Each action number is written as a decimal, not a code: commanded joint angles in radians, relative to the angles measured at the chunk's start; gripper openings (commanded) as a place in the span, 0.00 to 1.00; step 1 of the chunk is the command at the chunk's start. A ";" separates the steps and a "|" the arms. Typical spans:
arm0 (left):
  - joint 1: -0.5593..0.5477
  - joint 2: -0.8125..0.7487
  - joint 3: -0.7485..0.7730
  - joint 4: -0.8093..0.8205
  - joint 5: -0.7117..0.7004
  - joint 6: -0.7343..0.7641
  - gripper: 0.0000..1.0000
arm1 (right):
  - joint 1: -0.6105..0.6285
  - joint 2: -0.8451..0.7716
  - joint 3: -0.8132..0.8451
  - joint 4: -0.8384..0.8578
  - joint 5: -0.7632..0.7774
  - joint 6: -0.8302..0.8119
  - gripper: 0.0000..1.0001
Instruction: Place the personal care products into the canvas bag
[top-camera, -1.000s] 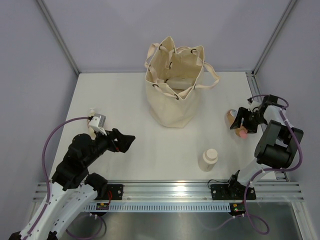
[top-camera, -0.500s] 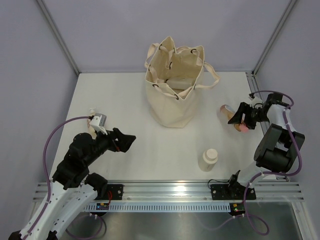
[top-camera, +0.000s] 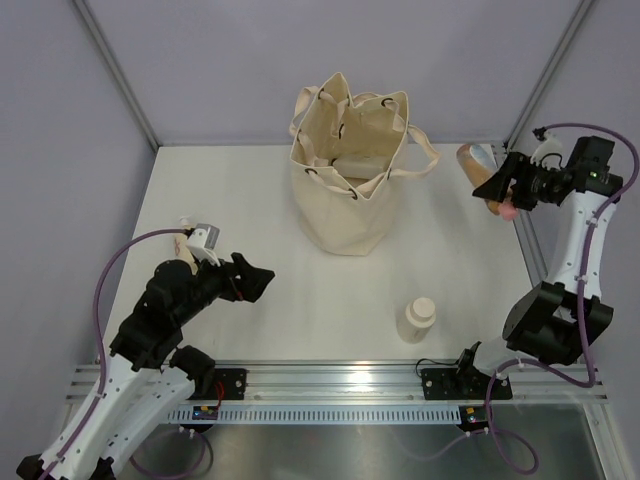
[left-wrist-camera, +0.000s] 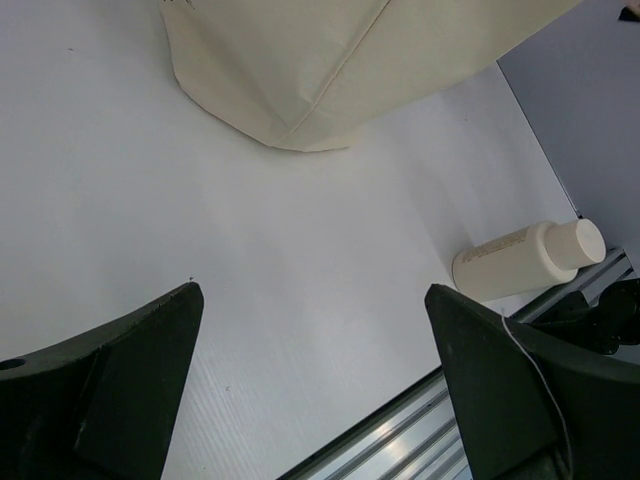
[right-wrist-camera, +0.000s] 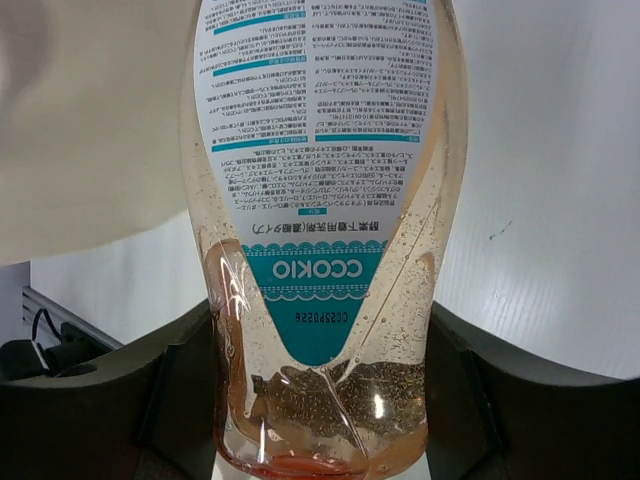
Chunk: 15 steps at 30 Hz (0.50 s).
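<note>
My right hand (top-camera: 503, 187) grips the clear bottle (right-wrist-camera: 320, 250), seemingly near its pink end; carry high toward nine o'clock, over the canvas bag (top-camera: 350, 215).

Robotics lab test cell. A plain white desk (top-camera: 240, 190) is boxed in by pale grey wall panels (top-camera: 330, 40) joined at slim metal corner posts (top-camera: 113, 70). Along the near edge runs a slotted aluminium rail (top-camera: 340, 380), with two robot arms bolted to it: the left arm (top-camera: 165, 310) and the right arm (top-camera: 582, 240), both trailing purple cables (top-camera: 100, 330). On the desk are a cream canvas bag (top-camera: 345, 200) towards the far side and a cream bottle (top-camera: 416, 320) nearer the rail.
</note>
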 joint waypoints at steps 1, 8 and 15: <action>0.002 0.009 0.027 0.040 -0.001 0.007 0.99 | 0.002 -0.096 0.211 0.003 -0.165 0.076 0.00; 0.002 0.035 0.038 0.032 -0.013 0.018 0.99 | 0.228 0.003 0.603 -0.032 -0.006 0.092 0.00; 0.002 0.042 0.041 0.020 -0.042 0.015 0.99 | 0.550 0.210 0.929 -0.032 0.157 0.074 0.00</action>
